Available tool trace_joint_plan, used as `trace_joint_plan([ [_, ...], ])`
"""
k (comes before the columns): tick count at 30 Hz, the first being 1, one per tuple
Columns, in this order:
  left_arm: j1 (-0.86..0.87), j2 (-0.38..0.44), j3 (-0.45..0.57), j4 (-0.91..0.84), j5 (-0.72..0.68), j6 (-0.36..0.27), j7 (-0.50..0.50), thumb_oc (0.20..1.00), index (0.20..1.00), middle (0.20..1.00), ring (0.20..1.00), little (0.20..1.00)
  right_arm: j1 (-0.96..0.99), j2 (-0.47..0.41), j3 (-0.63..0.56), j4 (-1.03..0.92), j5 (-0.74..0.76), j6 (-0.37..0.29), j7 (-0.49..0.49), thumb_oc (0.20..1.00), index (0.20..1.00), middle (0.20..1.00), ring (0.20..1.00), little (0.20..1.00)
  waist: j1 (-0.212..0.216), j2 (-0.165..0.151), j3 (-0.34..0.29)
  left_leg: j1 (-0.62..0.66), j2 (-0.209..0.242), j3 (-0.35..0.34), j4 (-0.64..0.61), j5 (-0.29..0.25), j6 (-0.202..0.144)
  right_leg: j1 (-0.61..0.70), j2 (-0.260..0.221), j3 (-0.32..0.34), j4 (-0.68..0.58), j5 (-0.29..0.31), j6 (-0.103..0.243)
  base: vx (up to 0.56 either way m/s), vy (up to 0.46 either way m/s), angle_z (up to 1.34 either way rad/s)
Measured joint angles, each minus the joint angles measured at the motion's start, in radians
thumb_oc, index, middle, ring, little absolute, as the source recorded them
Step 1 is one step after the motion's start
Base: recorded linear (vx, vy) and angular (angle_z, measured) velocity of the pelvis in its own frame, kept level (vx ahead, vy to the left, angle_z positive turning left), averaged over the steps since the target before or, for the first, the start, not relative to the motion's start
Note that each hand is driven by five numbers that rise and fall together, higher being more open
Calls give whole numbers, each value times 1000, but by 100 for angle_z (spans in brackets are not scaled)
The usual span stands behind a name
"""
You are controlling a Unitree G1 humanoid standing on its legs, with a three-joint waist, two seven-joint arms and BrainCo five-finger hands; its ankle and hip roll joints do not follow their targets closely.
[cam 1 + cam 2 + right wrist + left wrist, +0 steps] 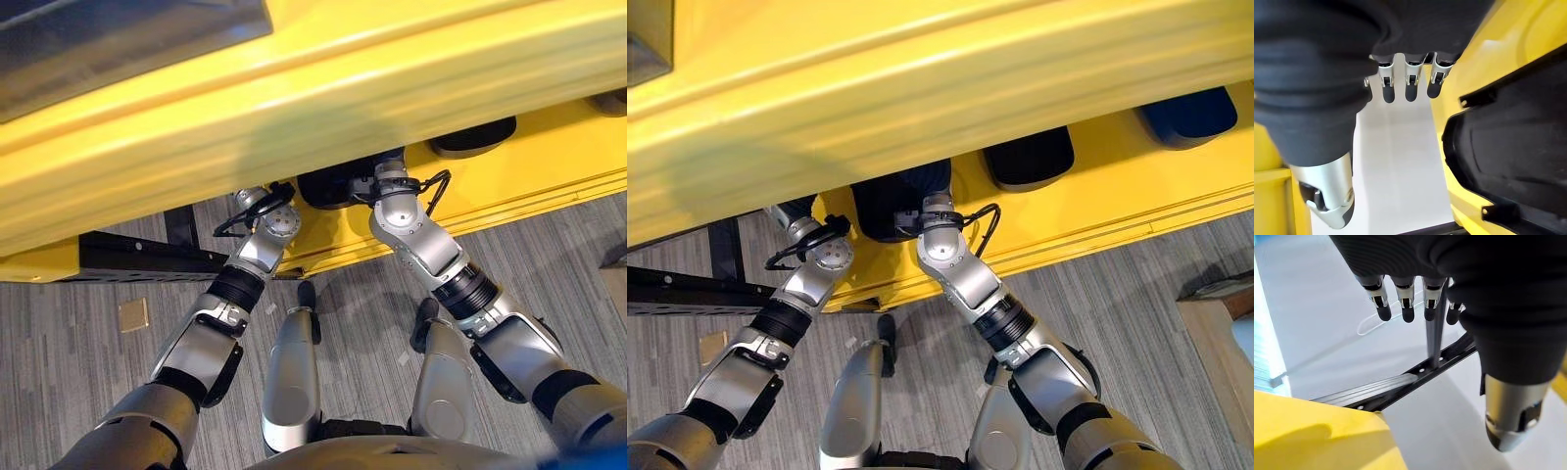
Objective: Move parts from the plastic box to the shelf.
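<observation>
Grey floor lay below the yellow shelf (294, 108); both hands, left hand (1405, 303) and right hand (1405, 83), reached under it toward twelve o'clock, fingers relaxed and empty, a black part (1508, 161) beside the right, likely just released.

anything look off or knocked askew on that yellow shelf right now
Nothing stands out. The black parts lie flat in a row on the yellow shelf. The left hand and right hand hang with fingers relaxed, holding nothing.
</observation>
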Motion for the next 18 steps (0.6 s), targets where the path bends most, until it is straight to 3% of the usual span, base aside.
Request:
trace_joint_plan([
  [6, 22, 25, 2, -11, 18, -30, 8, 1000, 1000, 1000, 1000, 1000, 24, -1, 18, -61, -14, 1, 61, 1000, 1000, 1000, 1000, 1000, 0, 6, 3, 7, -1, 0, -14, 8, -5, 3, 0, -4, -1, -1, 2, -8, -16, 1],
  [10, 288, -10, 28, -233, 68, -35, -4, 1000, 1000, 1000, 1000, 1000, 179, -47, 62, -320, -194, 19, 180, 1000, 1000, 1000, 1000, 1000, 3, 6, 11, 95, 2, 5, -111, 38, -16, 76, 18, -18, -63, 2, 4, -35, -43, 1],
  [14, 330, 5, 73, -327, 106, -40, -117, 1000, 1000, 1000, 1000, 1000, 158, -127, 45, -347, -371, 50, 237, 1000, 1000, 1000, 1000, 1000, 31, 6, 12, 106, 13, 5, -148, 59, -26, 78, 30, -30, -70, 1, 1, -34, -110, 0],
  [18, 418, 21, 77, -422, 170, -68, -199, 1000, 1000, 1000, 1000, 1000, 219, -180, -9, -402, -410, 82, 235, 1000, 1000, 1000, 1000, 1000, 52, 7, 12, 115, 22, -3, -164, 62, -30, 96, 38, -53, -81, 0, -6, -7, -89, 5],
])
